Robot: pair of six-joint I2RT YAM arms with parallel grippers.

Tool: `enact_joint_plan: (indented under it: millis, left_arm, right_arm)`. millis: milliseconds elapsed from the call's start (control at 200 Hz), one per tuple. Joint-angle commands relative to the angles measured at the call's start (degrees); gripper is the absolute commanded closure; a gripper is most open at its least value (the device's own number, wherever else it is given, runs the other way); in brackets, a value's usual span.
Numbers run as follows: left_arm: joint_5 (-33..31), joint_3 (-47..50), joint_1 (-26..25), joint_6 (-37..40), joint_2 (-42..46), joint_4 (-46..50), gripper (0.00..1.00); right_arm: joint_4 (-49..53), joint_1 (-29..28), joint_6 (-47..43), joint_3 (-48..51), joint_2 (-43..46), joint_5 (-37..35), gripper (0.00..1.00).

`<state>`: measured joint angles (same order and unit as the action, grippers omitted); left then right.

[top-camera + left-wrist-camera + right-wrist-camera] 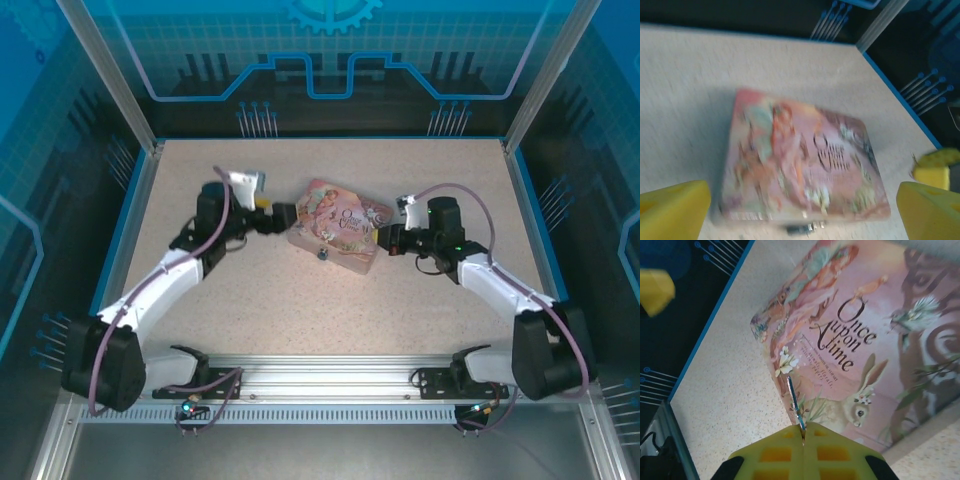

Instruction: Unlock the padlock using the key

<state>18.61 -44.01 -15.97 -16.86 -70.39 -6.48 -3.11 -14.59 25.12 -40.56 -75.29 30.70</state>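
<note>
The pink illustrated tin (335, 228) lies mid-table. The tiny padlock (323, 254) sits at the tin's near edge; in the left wrist view the padlock (802, 229) is a blurred dark shape with silvery bits just below the tin (800, 160). My left gripper (283, 214) is at the tin's left end, open, with its yellow fingers (672, 210) wide apart on either side of the tin. My right gripper (803, 432) is shut on the key (794, 399), a thin silvery-blue sliver that sticks out over the tin's corner (865, 340). The right gripper (383, 240) is at the tin's right end.
The speckled table (250, 300) is bounded by a blue rim and enclosure posts (150, 150) at the back corners. In the right wrist view, the table's blue edge (715, 315) runs close to the tin. A rail (330, 385) spans the near edge.
</note>
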Motion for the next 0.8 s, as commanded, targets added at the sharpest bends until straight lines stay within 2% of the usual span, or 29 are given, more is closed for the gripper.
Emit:
enact_joint_plan:
  millis: [0,145,435,795]
  left_arm:
    - [3.3,9.0,-2.9,-11.3,2.1,-13.2,0.03]
    - [2.5,14.7,-6.4,-15.9,-1.2,-21.8,0.04]
    - [3.2,15.4,-9.6,-19.7,-16.4,-35.2,0.05]
    - [0.9,13.6,-12.8,-17.5,-25.1,-41.5,0.05]
  right_arm:
    - [-3.6,-1.9,4.1,-3.2,-4.3,1.3,1.00]
    - [-2.7,-2.5,6.2,-5.2,-8.4,-0.1,1.00]
    - [4.5,-2.6,5.9,-7.7,-11.2,-4.5,1.00]
    - [9.0,-2.7,3.7,-9.2,-13.0,-6.6,1.00]
